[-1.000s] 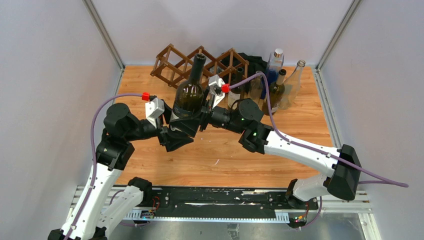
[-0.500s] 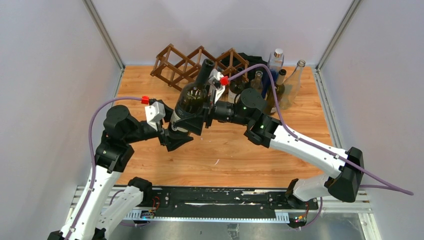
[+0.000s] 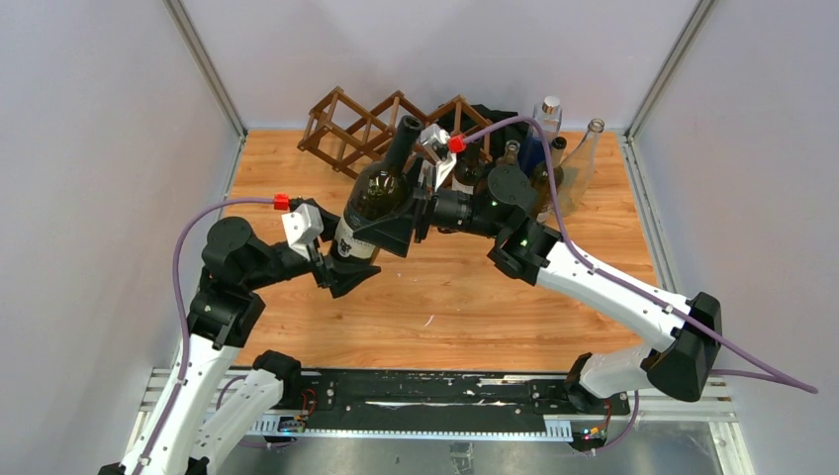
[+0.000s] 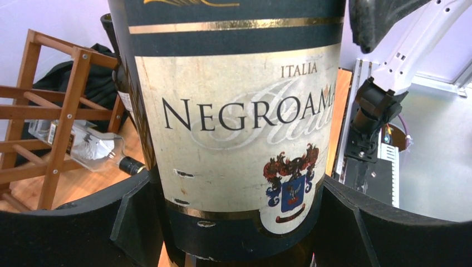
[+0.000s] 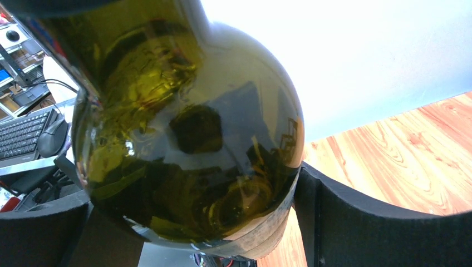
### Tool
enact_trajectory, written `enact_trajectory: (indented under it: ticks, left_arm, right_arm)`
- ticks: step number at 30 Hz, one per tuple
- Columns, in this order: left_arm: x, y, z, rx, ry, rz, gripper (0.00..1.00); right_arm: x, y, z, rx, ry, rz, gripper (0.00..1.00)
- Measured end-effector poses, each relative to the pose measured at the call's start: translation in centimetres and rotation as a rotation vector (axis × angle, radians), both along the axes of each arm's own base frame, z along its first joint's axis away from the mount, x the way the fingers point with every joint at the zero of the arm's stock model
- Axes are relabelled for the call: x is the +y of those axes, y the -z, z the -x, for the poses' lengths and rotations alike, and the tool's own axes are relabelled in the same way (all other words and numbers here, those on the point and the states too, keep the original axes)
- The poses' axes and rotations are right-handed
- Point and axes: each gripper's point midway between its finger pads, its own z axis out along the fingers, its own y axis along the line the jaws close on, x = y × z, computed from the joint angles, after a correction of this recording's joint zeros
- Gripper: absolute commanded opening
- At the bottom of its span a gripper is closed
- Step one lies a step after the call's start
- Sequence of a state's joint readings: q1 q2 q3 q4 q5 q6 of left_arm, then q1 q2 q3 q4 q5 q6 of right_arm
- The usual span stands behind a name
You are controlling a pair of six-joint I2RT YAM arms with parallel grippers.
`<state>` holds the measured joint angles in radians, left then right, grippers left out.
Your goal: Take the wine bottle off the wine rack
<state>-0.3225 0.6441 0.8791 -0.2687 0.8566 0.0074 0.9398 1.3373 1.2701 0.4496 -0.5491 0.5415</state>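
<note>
The wine bottle (image 3: pixel 376 198) is dark green with a cream label and hangs tilted above the table, its neck pointing toward the wine rack (image 3: pixel 341 124). My left gripper (image 3: pixel 351 259) is shut on its lower body, with both black fingers pressed against the label band (image 4: pixel 239 222). My right gripper (image 3: pixel 398 220) sits around the bottle's shoulder (image 5: pixel 189 139). Its jaws stand slightly wider than the glass, with a thin gap beside the right finger (image 5: pixel 345 222). The brown lattice rack (image 4: pixel 50 111) stands at the back left, clear of the bottle.
Several other bottles (image 3: pixel 549 163) stand at the back right next to a dark cloth (image 3: pixel 500 119). A clear bottle (image 4: pixel 83 147) lies on the wooden table (image 3: pixel 445 287) by the rack. Grey walls close in both sides.
The bottle has tipped so its neck leans further right. The right gripper moved toward the back and its jaws spread. The left gripper kept its hold and drew slightly nearer.
</note>
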Motion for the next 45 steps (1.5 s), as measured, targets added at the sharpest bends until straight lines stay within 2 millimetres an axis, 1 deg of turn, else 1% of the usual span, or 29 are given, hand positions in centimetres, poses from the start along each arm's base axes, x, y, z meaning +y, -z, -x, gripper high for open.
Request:
enact_trajectory:
  ticks: [6,13,15,18,20,24,28,31,33,35,38,45]
  left_arm:
    - [0.1,-0.2,-0.1,-0.007,-0.012,0.012,0.00]
    - [0.1,-0.1,-0.2,-0.013,-0.015,0.017,0.00]
    - [0.1,0.1,-0.3,-0.008,-0.022,0.014,0.00]
    - [0.2,1.0,-0.4,0.014,-0.030,0.011,0.00]
    - [0.1,1.1,-0.3,0.019,-0.023,0.015,0.00]
    - [0.0,0.8,-0.1,0.012,-0.011,0.024,0.00]
    - [0.1,0.9,-0.1,0.007,-0.010,0.015,0.00]
    - [0.1,1.3,0.0,0.014,-0.010,0.003,0.00]
    - [0.2,2.0,0.0,0.037,-0.015,-0.010,0.00]
    - [0.3,2.5,0.0,0.041,-0.012,-0.023,0.00]
    - [0.3,2.7,0.0,0.031,-0.010,-0.032,0.00]
    - [0.3,2.7,0.1,0.017,-0.008,-0.037,0.00]
  right_arm:
    - [-0.1,-0.2,-0.2,-0.002,0.004,-0.008,0.86]
    - [-0.3,-0.5,-0.2,0.008,-0.008,-0.017,0.92]
    - [-0.6,-1.2,-0.4,0.012,-0.009,-0.046,0.93]
    - [-1.8,-4.0,-0.6,-0.013,0.003,-0.141,0.94]
    - [-2.4,-5.0,-0.7,-0.022,0.014,-0.177,0.93]
    - [-2.8,-5.8,-0.6,-0.031,0.019,-0.203,0.88]
    - [-2.8,-5.9,-0.7,-0.030,0.028,-0.207,0.86]
    - [-3.1,-6.9,-0.8,-0.041,0.037,-0.224,0.86]
    - [-3.6,-8.2,-0.7,-0.063,0.041,-0.249,0.85]
    - [-4.2,-9.5,-0.5,-0.085,0.045,-0.271,0.82]
    - [-4.6,-10.4,-0.5,-0.098,0.051,-0.286,0.76]
    - [-4.7,-10.4,-0.7,-0.097,0.057,-0.283,0.62]
